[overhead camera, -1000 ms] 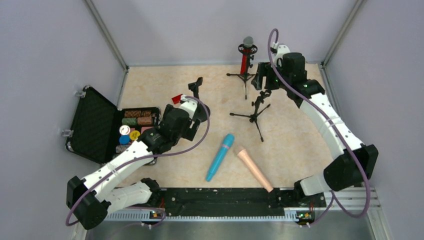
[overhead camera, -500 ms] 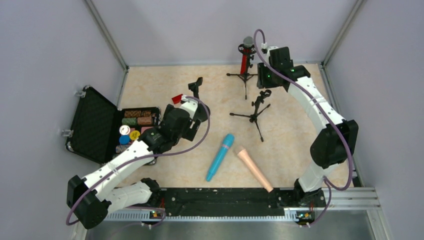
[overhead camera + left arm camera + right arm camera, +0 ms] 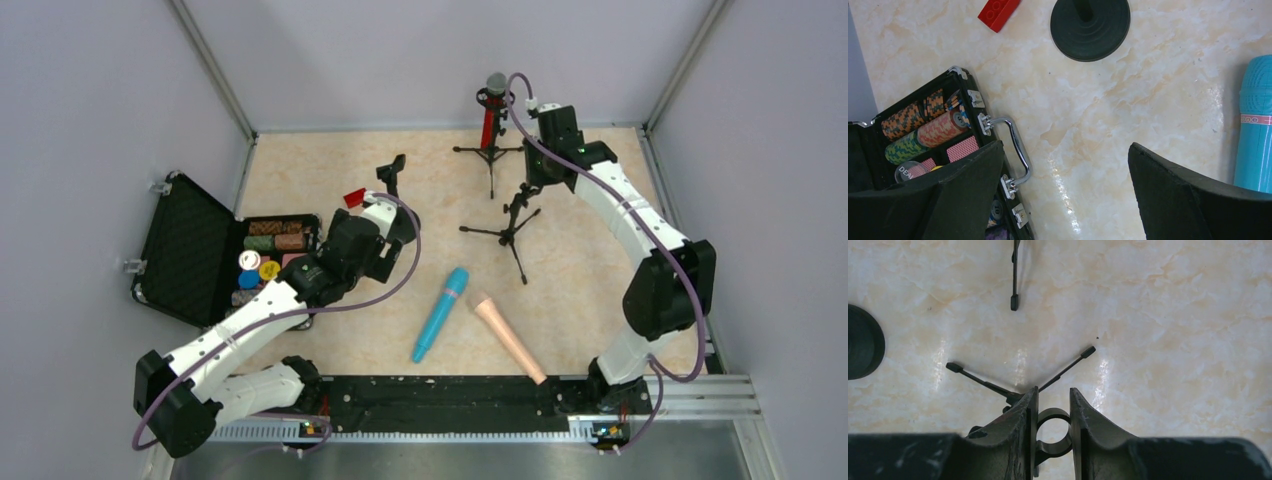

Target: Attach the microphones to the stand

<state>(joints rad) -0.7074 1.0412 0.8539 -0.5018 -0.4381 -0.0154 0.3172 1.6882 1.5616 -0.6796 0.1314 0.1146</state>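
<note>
Right hand (image 3: 1053, 392) moved onto stand clip (image 3: 1054, 452), pinching it | left hand (image 3: 1063, 147) wide, empty | chip (image 3: 907, 172) reads "DEA"

An open black case (image 3: 185, 252) lies at the left of the frame on the beige marbled tabletop (image 3: 590, 290). Its tray holds stacked poker chips (image 3: 275, 236). A small red block (image 3: 353, 197) lies near its upper right corner.

Bright, even light; soft glare streaks on the glossy tabletop (image 3: 1063, 170).
</note>
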